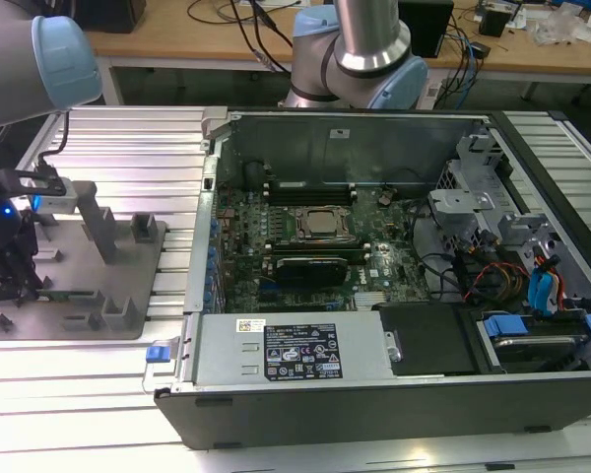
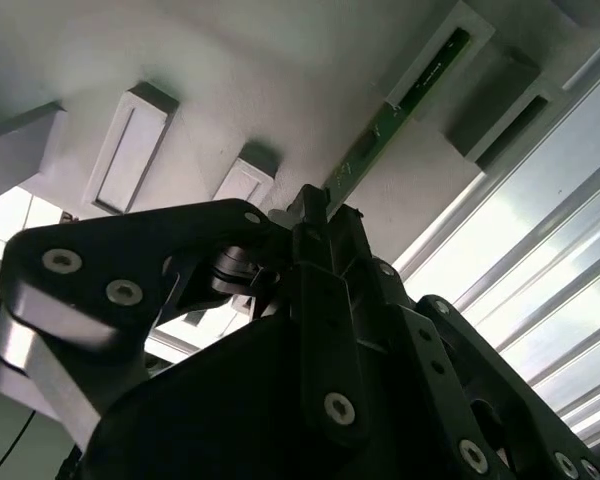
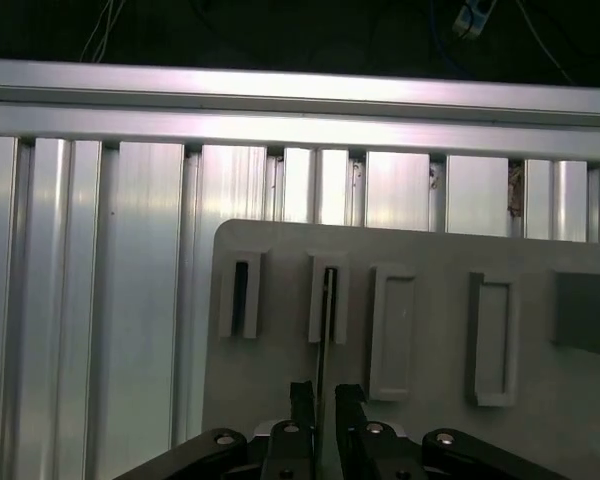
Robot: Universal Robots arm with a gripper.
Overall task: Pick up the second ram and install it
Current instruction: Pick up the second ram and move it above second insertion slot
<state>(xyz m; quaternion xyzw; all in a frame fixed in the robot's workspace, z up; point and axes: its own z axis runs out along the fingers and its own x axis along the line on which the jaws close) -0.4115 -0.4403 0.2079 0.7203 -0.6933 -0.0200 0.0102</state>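
The second ram is a thin green stick standing on edge in a slotted holder on the grey fixture plate. In the second wrist view the ram runs away from my fingertips. My gripper straddles its near end, with both fingers close against its faces, not yet shut on it. In the exterior view, the gripper hangs over the plate at the exterior view's left, and the ram still sits low in the holder. The open computer case lies to the right, with memory slots beside the CPU.
Upright grey posts and other block holders stand on the fixture plate. Ribbed aluminium table rails surround it. Inside the case are a black expansion card, a power supply, drive cages and cables.
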